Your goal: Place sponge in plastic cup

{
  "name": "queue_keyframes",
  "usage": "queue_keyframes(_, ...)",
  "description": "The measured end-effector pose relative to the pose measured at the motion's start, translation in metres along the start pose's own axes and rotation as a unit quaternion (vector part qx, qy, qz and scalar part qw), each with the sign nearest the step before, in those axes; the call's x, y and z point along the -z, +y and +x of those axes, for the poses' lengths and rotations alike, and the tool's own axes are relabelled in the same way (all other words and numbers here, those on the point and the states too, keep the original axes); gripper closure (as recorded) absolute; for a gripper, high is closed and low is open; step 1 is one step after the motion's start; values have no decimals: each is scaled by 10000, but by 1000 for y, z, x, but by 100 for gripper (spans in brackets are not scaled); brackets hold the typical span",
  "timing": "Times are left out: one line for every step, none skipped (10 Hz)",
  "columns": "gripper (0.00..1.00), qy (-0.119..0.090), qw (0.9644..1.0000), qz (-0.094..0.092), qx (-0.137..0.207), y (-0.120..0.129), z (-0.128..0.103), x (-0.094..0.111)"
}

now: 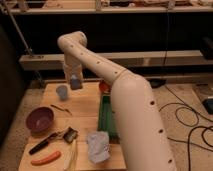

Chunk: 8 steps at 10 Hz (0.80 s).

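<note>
The clear plastic cup [62, 92] stands upright at the back left of the wooden table [85, 107]. My gripper [75, 82] hangs from the white arm just right of the cup and a little above its rim. It is shut on a small blue-grey sponge [75, 81], which is held in the air beside the cup, not over its mouth.
A purple bowl [40, 119] sits at the left. A green tray [107, 117] lies along the right side, with an orange object [104, 86] behind it. A white crumpled bag [97, 146], a black-handled brush [50, 140], a sausage [46, 158] and a small dark utensil [61, 108] lie nearer the front.
</note>
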Motion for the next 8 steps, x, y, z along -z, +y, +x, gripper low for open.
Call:
queue_keyframes(79, -4, 10000, 59, 45, -16, 5, 5)
queue_keyframes(79, -18, 9999, 129, 84, -32, 13, 13)
queue_keyframes(79, -38, 9998, 168, 92, -38, 18, 18)
queue_keyframes(79, -59, 9997, 209, 126, -46, 22, 16)
queue_keyframes(79, -91, 9995, 242, 157, -52, 24, 12)
queue_keyframes(79, -118, 9994, 267, 159, -53, 27, 2)
queue_keyframes(79, -149, 9993, 296, 151, -51, 28, -10)
queue_keyframes(79, -172, 9992, 321, 155, -51, 29, -18)
